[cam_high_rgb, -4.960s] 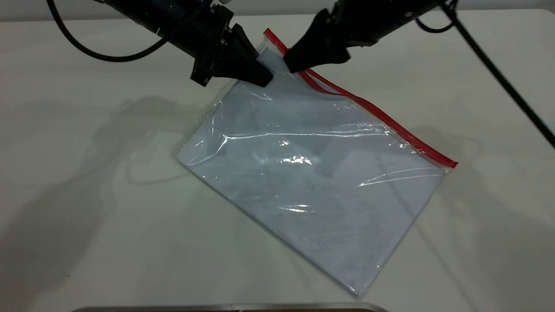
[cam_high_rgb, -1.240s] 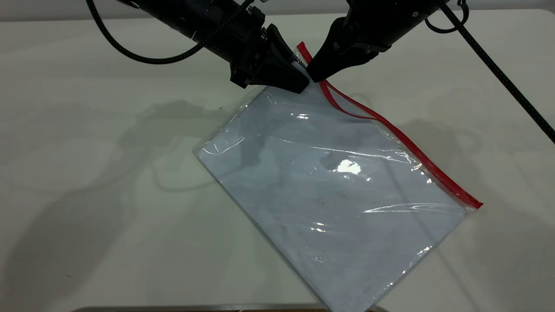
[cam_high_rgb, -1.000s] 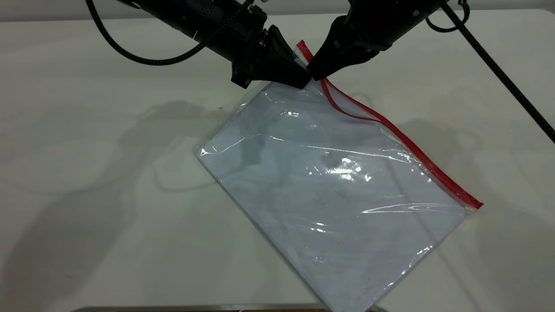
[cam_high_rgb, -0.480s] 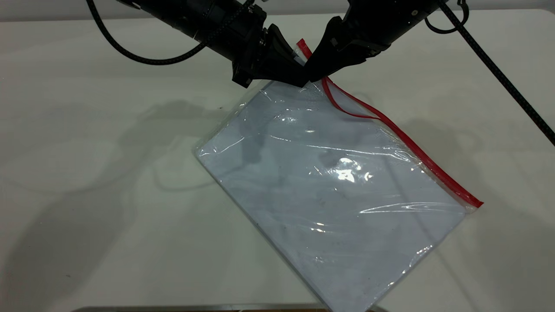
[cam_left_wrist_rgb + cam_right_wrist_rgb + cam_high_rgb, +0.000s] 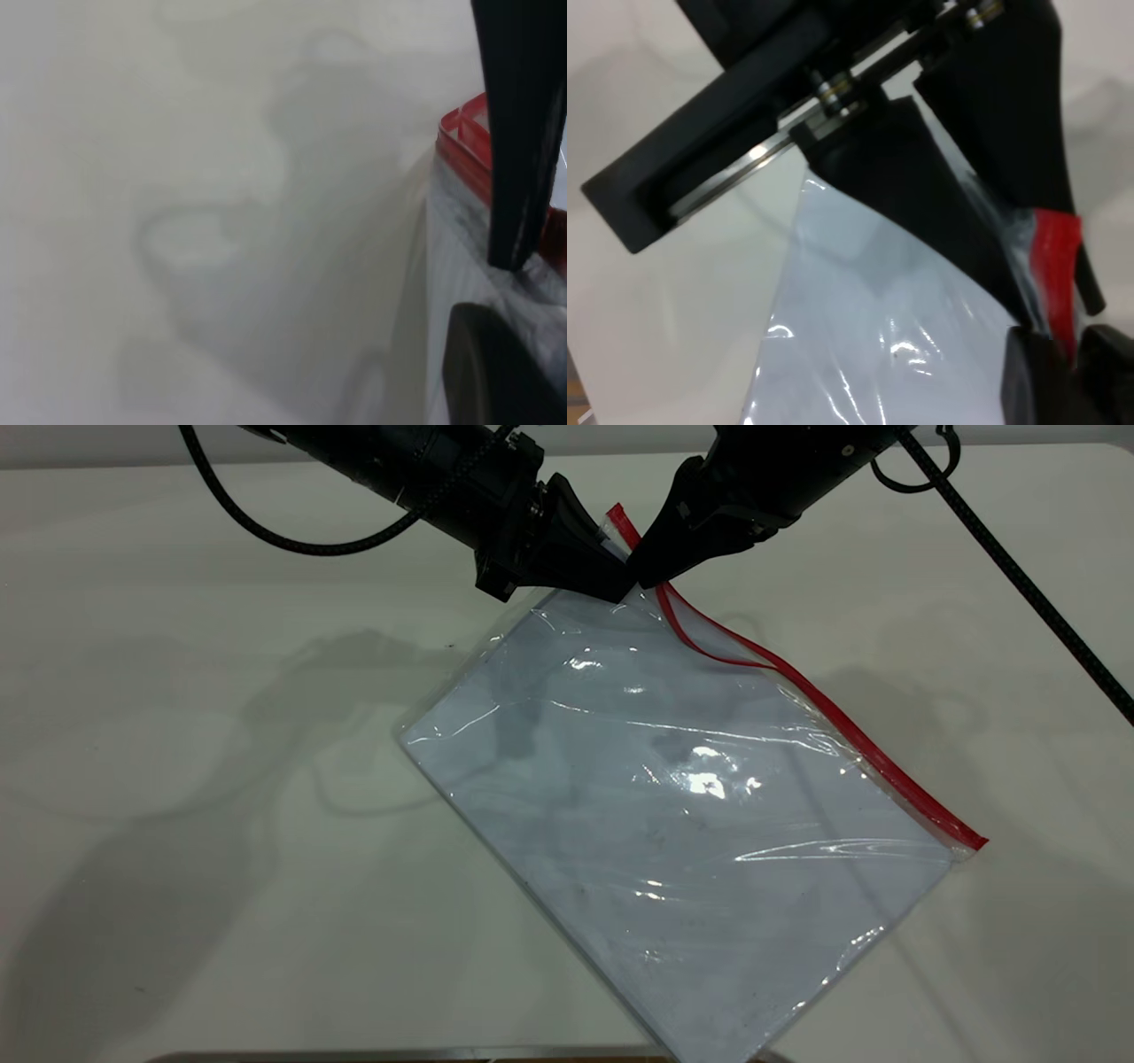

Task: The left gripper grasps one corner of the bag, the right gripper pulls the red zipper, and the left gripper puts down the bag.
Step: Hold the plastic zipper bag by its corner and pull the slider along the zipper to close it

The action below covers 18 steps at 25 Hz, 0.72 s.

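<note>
The left gripper (image 5: 611, 586) has its jaws clamped on the corner of the bag (image 5: 620, 598), lifting that end off the tabletop (image 5: 177, 691). The right gripper (image 5: 645, 576) seems pinched on the red zipper (image 5: 833, 717). The bag (image 5: 682, 815) lies slanted, glossy, its zipper partly parted.

A pale, off-white table (image 5: 177, 921) is seen carrying a large clear plastic bag (image 5: 691, 824), laid at a slant with pale blue-white sheets visible inside. Its red zipper (image 5: 850, 735) edge runs along the far side, while the corner of the bag (image 5: 620, 598) is raised off the surface.
</note>
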Tool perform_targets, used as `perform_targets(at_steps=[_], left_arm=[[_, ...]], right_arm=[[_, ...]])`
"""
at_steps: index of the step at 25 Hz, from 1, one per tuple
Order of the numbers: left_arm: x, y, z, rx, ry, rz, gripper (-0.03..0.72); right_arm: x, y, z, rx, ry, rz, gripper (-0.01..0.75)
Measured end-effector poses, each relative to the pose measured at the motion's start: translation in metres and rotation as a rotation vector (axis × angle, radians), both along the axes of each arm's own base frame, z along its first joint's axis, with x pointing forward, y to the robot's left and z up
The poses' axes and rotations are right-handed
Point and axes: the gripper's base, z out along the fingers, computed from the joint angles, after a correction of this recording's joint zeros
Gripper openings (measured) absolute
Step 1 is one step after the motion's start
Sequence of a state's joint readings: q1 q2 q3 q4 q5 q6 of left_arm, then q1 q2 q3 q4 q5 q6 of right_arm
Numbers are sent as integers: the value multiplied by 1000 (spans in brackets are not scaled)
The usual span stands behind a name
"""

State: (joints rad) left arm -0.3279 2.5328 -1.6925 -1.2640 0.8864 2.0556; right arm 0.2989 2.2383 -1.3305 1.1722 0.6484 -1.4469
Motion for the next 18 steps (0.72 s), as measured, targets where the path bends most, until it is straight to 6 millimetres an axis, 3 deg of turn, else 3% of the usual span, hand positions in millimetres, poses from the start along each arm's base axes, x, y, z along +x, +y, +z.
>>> perform_targets(at_steps=[3, 18], left_arm=[[0, 0, 0, 0, 2, 1, 55], [-1, -2, 1, -7, 42, 24, 55]], right_arm=[[0, 0, 0, -1, -1, 0, 71], [3, -15, -1, 5, 65, -52, 70]])
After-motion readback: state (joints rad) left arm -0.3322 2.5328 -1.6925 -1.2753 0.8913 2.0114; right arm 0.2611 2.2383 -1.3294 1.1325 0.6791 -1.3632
